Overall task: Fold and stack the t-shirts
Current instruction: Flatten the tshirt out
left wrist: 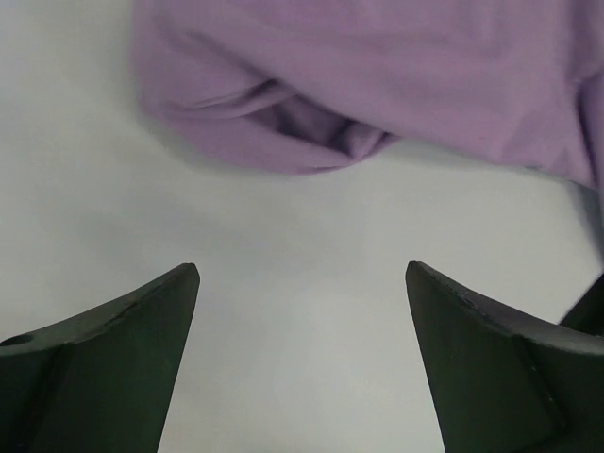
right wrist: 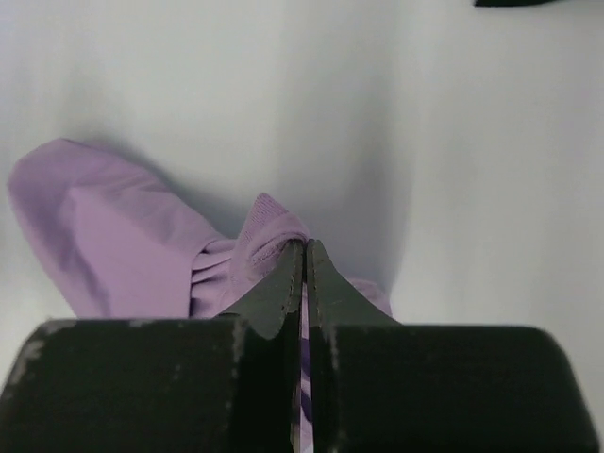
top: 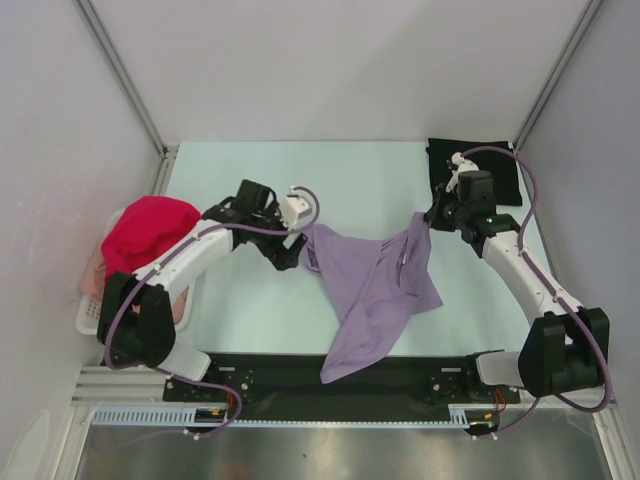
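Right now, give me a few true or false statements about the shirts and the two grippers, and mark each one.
1. The right gripper is shut on the purple shirt. True.
2. The left gripper is holding the purple shirt. False: the left gripper is open, and the shirt lies ahead of its fingertips.
3. The black shirt lies at the far right corner of the table. True.
4. The red shirt is spread flat in the middle of the table. False: the red shirt is bunched up on the white basket at the left.
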`<action>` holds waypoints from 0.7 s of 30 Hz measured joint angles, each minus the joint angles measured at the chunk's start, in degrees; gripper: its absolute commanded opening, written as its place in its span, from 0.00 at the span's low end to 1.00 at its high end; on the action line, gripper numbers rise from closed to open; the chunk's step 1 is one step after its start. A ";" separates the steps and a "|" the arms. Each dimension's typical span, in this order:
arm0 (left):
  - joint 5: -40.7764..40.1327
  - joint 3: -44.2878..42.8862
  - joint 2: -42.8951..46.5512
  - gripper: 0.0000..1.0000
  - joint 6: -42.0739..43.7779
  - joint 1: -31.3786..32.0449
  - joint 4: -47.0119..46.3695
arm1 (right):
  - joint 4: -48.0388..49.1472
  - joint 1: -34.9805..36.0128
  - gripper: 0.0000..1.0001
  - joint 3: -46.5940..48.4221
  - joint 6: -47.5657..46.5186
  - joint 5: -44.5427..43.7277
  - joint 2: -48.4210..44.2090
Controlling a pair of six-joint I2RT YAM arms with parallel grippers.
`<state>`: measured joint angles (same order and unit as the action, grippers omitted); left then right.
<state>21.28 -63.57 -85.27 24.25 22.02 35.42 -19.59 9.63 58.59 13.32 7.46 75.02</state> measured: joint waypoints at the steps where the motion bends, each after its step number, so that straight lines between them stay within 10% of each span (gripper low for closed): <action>1: -0.11 0.44 -0.04 0.96 0.11 2.19 0.11 | 0.07 -0.52 0.00 -0.37 0.35 -1.18 0.33; 7: -1.53 1.22 -0.92 1.00 0.39 20.17 -0.83 | 2.03 -5.35 0.51 -2.86 3.02 -4.48 4.39; 14: -6.23 1.22 -7.10 1.00 0.24 35.17 -5.51 | 1.18 -10.99 0.64 -5.33 6.38 -7.06 6.34; 21: -12.02 0.90 -10.49 1.00 -1.25 35.80 -10.14 | -0.15 -1.38 0.72 -18.38 13.16 -5.68 -11.34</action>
<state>9.26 -62.67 -95.77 23.00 57.82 25.28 -19.75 8.25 40.21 26.48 1.78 63.68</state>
